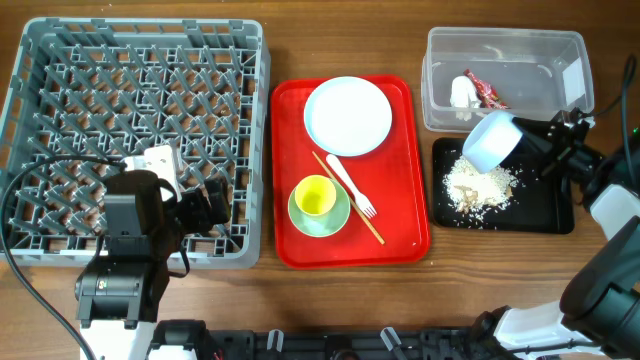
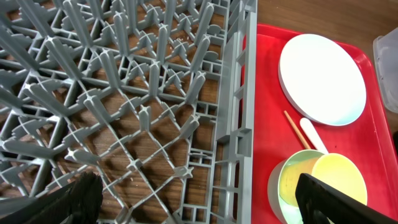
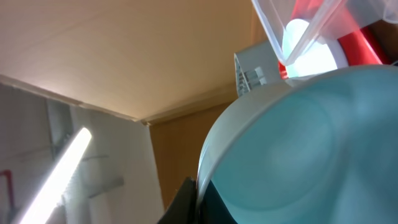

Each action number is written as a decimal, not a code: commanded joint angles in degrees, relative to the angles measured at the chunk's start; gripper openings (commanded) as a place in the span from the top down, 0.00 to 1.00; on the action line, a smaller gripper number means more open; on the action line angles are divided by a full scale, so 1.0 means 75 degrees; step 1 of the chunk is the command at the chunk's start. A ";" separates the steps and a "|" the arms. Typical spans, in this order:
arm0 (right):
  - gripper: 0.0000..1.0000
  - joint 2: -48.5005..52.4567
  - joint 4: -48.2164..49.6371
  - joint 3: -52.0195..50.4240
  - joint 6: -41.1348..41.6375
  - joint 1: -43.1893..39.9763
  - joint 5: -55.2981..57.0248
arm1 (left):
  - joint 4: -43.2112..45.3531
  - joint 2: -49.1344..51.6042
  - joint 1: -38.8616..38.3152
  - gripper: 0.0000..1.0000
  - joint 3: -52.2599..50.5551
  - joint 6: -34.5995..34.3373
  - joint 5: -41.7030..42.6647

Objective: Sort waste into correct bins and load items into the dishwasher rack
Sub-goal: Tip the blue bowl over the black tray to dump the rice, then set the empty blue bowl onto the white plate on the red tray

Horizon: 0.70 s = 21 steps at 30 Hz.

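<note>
At the near edge of the overhead view the left arm's black body hides the middle of the grey dishwasher rack's front edge, and the right arm is cut off by the frame's right edge. The left gripper [image 2: 196,194] hovers low over the rack's near-right pegs, pointing toward the red tray [image 1: 400,230]. Only its two dark fingertips [image 2: 68,202] show at the wrist view's bottom corners; they are spread wide with nothing between them. On the tray's near half a yellow cup [image 1: 317,197] sits on a green saucer [image 1: 338,220], with a white fork [image 1: 350,185] and a chopstick [image 1: 370,228] lying slantwise just beside it. Further back is a white plate [image 1: 348,115]. To the right, the right gripper [image 1: 530,145] reaches in from the side, clamped on the rim of a pale bowl [image 1: 490,140]. The bowl is tipped on its side above the far end of the black tray [image 1: 545,218], where food scraps [image 1: 478,185] lie heaped. In the right wrist view the bowl fills the lower right of the frame and leaves a dark fingertip showing on either side of its rim; the ceiling and a corner of the clear bin show beyond. Farthest back, the clear bin [image 1: 505,34] holds a red wrapper [image 1: 485,92] and a white scrap I cannot identify.
</note>
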 commanded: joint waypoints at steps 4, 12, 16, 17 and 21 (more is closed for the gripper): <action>0.96 0.0070 0.0061 0.0067 -0.1195 0.0166 0.0181 | 0.0017 -0.0026 0.0020 0.00 0.0128 -0.0012 0.0096; 0.95 0.0052 0.2433 0.0070 0.0595 0.1993 0.0192 | 0.0006 -0.0029 0.0020 0.00 0.0128 -0.0012 0.0096; 0.95 0.0041 0.7105 0.0125 0.3821 0.3156 0.0863 | -0.0012 -0.0029 0.0020 0.00 0.0128 -0.0012 0.0096; 0.96 0.0041 0.7609 0.0207 0.4164 0.3360 0.1244 | -0.0012 -0.0029 0.0020 0.00 0.0128 -0.0012 0.0096; 0.95 0.0041 0.7635 0.0347 0.3555 0.4141 0.3407 | -0.0017 -0.0029 0.0020 0.00 0.0128 -0.0012 0.0096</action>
